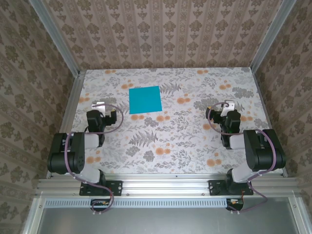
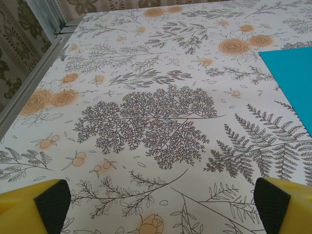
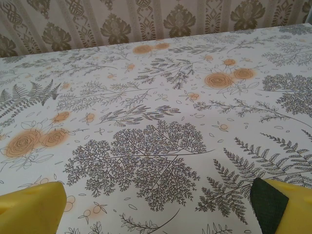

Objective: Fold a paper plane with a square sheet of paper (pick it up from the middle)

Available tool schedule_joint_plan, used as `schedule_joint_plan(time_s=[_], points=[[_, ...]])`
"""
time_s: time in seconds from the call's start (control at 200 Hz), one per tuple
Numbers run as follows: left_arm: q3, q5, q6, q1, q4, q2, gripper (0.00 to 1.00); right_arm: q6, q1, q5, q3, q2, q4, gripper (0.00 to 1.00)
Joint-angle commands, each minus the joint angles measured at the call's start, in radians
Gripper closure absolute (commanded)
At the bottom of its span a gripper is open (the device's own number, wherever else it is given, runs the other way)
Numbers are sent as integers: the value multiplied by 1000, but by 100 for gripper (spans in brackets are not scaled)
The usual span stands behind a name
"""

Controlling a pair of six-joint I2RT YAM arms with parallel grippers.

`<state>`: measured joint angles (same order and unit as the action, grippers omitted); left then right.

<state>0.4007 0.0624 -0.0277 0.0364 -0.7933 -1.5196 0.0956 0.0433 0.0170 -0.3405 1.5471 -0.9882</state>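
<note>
The square sheet of paper [image 1: 145, 99] lies flat and unfolded on the floral table, teal-blue, in the back middle of the top view; its left part [image 2: 294, 78] reaches into the right edge of the left wrist view. My left gripper [image 1: 99, 107] rests near the table's left side, to the left of the sheet and a little nearer than it, open with nothing between its yellow fingers [image 2: 36, 207]. My right gripper [image 1: 228, 107] sits far to the right of the sheet, also open and empty, its fingers [image 3: 285, 204] wide apart over bare tablecloth.
Metal rails [image 1: 73, 102] and patterned walls [image 1: 161, 34] close in the table on the left, right and back. The tablecloth [image 1: 165, 141] between the two arms is bare except for the sheet.
</note>
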Motion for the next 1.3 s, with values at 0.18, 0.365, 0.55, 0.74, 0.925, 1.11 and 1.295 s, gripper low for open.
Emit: schedule_joint_plan(time_s=[0.18,0.365,0.55,0.74,0.925,1.11,1.295], points=[[18,-19,-18,-11,-6,-2,0,-16,3,28,-12,5,-15,0],[18,-19,-17,-12,-6,-3,0,-16,3,27,-14,6,-13,0],[18,-20,-16,-11,-6,-3,0,-16,3,27,-14,6,-12,0],[19,-20,-18,-12,-4,-2,0,-15,3,27,-17,7,-9,0],[16,0,-6,-12,-4,7,0,-10,3,12,10,-1,-58,2],[105,60,50,-23,301,172,0,-15,-23,-89,-15,-236,185,3],[208,10,165,-24,526,277,0,184,-25,-174,-192,-416,610,0]])
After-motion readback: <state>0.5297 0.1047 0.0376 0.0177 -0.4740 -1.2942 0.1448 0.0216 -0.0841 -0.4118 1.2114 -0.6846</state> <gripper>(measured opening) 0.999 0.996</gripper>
